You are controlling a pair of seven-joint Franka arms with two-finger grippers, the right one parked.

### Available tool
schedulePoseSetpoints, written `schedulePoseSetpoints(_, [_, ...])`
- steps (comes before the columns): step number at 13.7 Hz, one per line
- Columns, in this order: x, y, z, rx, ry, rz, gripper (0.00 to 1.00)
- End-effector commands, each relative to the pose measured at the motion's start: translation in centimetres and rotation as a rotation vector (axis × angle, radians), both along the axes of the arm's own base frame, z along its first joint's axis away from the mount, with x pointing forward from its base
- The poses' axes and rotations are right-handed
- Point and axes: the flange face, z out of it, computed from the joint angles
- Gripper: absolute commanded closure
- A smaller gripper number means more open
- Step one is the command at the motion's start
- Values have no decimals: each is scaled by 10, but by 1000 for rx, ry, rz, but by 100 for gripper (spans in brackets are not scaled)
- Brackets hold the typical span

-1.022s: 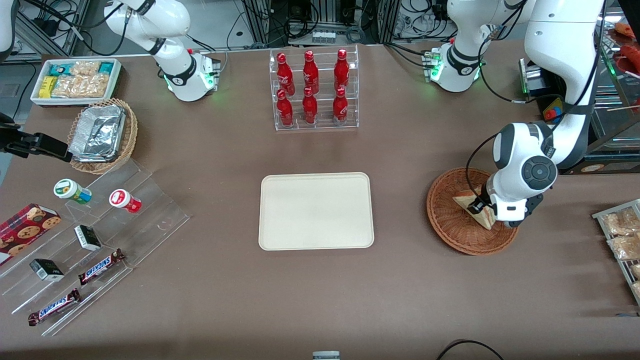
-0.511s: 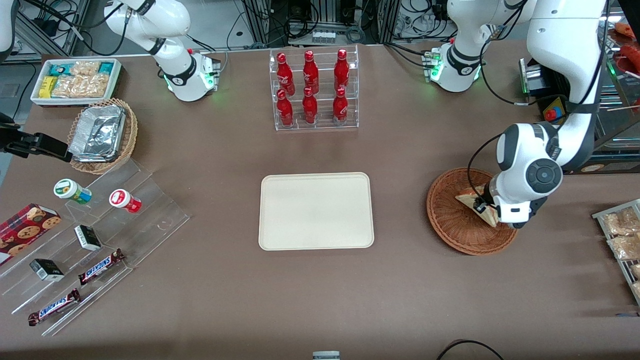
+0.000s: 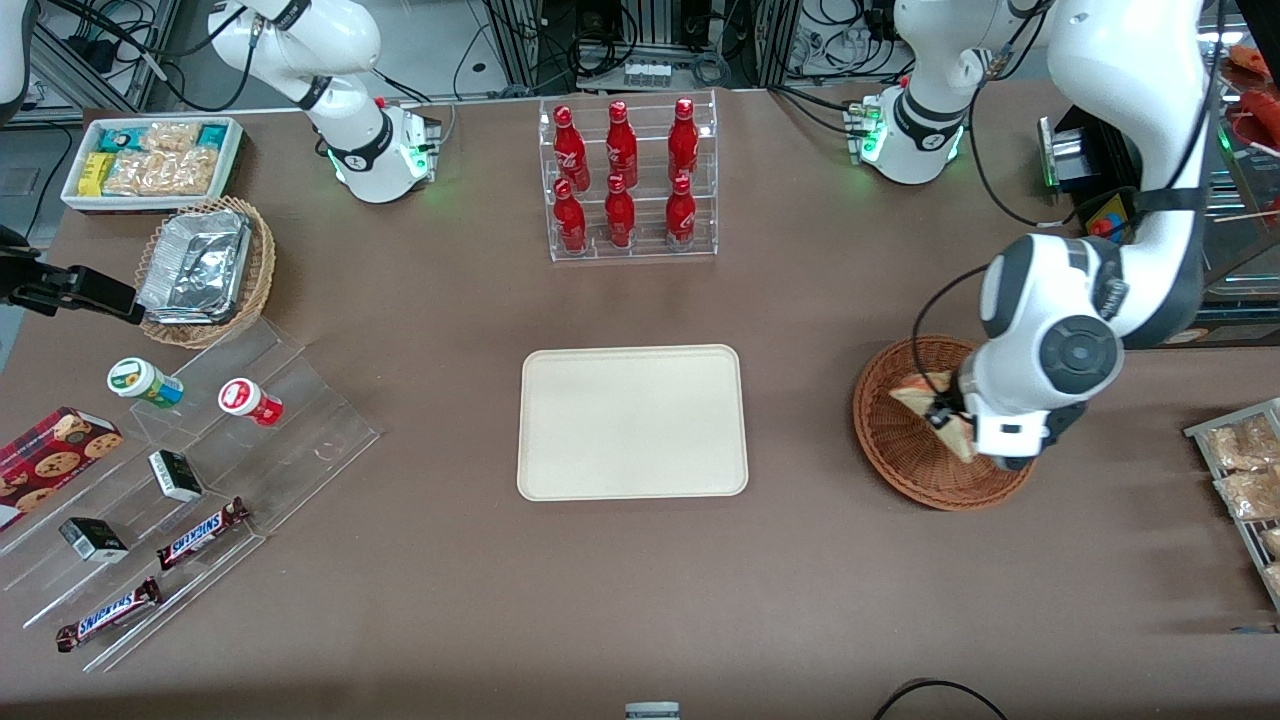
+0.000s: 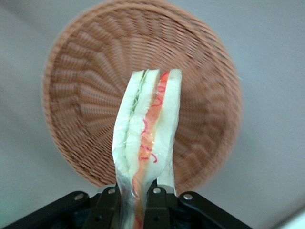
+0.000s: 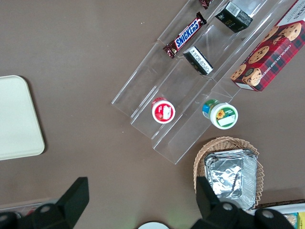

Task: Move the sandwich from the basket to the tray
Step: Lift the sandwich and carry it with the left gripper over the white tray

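I log the table (image 3: 800,600) first: brown, wide, cut off at the bottom and sides of the front view. The left arm's white wrist housing (image 3: 1050,340) hangs over the basket and hides a good part of it, together with most of the gripper; from the front I can make out only the dark fingertips at the sandwich.

The tray (image 3: 632,421) is cream, rectangular with rounded corners and a low rim, bare, and lies well apart from the fingers, toward the parked arm's end of the table. A corner of it also shows in the right wrist view (image 5: 16,119).

The basket (image 3: 900,440) is round, shallow, reddish-brown wicker. In the left wrist view (image 4: 86,95) its whole weave sits below the fingers, with nothing lying in it and its rim partly covered by the sandwich.

The gripper (image 4: 135,202) is over the basket. Only the black fingertips (image 4: 108,205) show; the rest of the fingers is cut off at the frame edge. I note them closed narrowly on the sandwich, one on each bread face.

The sandwich (image 4: 145,138) is clear of the wicker, held by one end, the other end reaching away from the fingers over the basket's middle. Its cut edge faces the wrist camera: pale bread slices, a thin green layer by one slice, an orange-red band with red streaks beside the other. It looks wrapped in clear film, though I cannot be sure. From the front only a pale wedge (image 3: 925,402) shows beside the wrist housing, its gripped end hidden.
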Motion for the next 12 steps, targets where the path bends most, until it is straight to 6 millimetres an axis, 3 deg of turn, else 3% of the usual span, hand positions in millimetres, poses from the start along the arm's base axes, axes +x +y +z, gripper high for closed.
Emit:
schedulePoseSetpoints(1, [-4,-49,24,-20,-10,-99,100])
schedulePoseSetpoints(5, [-23,-121,34,-86,-8,-318,100])
schedulePoseSetpoints(8, [-24,-171,35,-149,-18,-485,100])
schedulePoseSetpoints(10, [-29,-208,28,-139,-31,-596,100])
schedulePoseSetpoints(12, [-29,-228,11,-138,-22,-649,100])
